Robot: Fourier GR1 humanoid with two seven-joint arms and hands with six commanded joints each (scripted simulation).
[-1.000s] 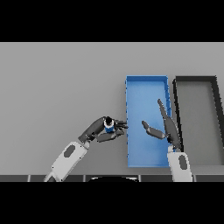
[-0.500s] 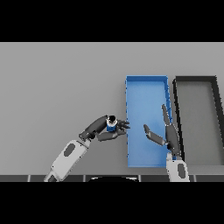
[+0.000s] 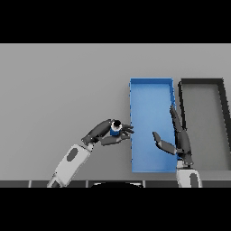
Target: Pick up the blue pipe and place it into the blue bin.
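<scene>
The blue pipe, short with a dark opening on top, sits between the curled fingers and thumb of my left hand. That hand is just left of the blue bin, with its fingertips reaching the bin's left wall. The bin is a long blue tray standing on the grey table. My right hand hovers over the bin's right side, fingers straight and thumb spread, holding nothing.
A dark grey bin of the same shape stands right beside the blue one, on its right. The grey table stretches out to the left and behind.
My left hand has carried the blue pipe slightly right and up toward the blue bin's left wall. My right hand has drifted right and a little lower.
</scene>
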